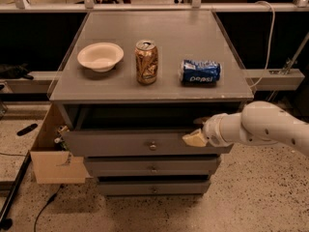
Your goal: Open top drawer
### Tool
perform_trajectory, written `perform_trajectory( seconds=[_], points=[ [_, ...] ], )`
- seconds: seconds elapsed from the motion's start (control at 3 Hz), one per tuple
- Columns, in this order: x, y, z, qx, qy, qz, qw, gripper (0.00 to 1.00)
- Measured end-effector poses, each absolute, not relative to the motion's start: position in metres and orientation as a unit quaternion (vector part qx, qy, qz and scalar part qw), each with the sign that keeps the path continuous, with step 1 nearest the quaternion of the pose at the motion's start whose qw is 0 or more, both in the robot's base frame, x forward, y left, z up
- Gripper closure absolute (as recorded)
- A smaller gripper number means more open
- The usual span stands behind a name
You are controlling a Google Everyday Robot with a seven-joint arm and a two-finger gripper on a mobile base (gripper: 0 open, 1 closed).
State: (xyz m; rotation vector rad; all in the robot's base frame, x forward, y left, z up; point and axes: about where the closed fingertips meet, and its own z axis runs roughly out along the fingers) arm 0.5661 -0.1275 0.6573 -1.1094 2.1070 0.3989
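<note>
Now the gripper (197,131) sits at the upper edge of the top drawer (120,143), fingers (194,138) pinching its front panel. Its knob (152,145) lies left of them, and the drawer is partly out.

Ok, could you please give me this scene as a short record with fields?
top drawer: partly pulled out, dark gap behind its front
knob: centre of that front, not held
gripper: at the drawer's upper edge, right of the knob
lower drawers: two, beneath it
tabletop: white bowl left, gold can upright in middle, Pepsi can on its side right
</note>
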Motion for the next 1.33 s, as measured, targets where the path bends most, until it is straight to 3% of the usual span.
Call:
perform_trajectory(
  seconds=[0.33, 1.33],
  points=[
    [0.547, -0.137, 0.666, -0.419, 0.822, 0.168, 0.347, 1.0],
    [0.532, -0.133, 0.668, -0.425, 0.818, 0.172, 0.348, 1.0]
  ],
)
